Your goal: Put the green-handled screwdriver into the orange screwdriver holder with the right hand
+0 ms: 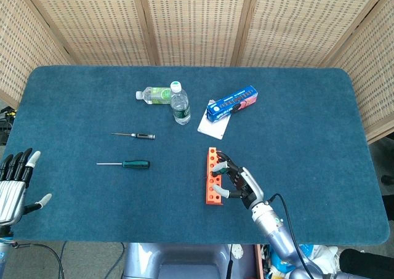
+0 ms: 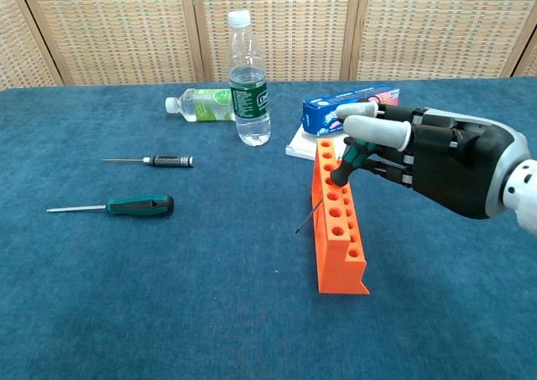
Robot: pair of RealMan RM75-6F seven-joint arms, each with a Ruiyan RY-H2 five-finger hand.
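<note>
Blue table [image 2: 126, 313]: screwdriver [image 2: 342, 162] in right hand [image 2: 428, 166].

black right hand [image 2: 436, 166]; pale fingertips [image 2: 369, 129]; silver wrist

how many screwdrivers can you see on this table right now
3. A green-handled screwdriver is held by the right hand at the orange holder. Another green-handled one and a black-handled one lie on the table's left side.
</note>
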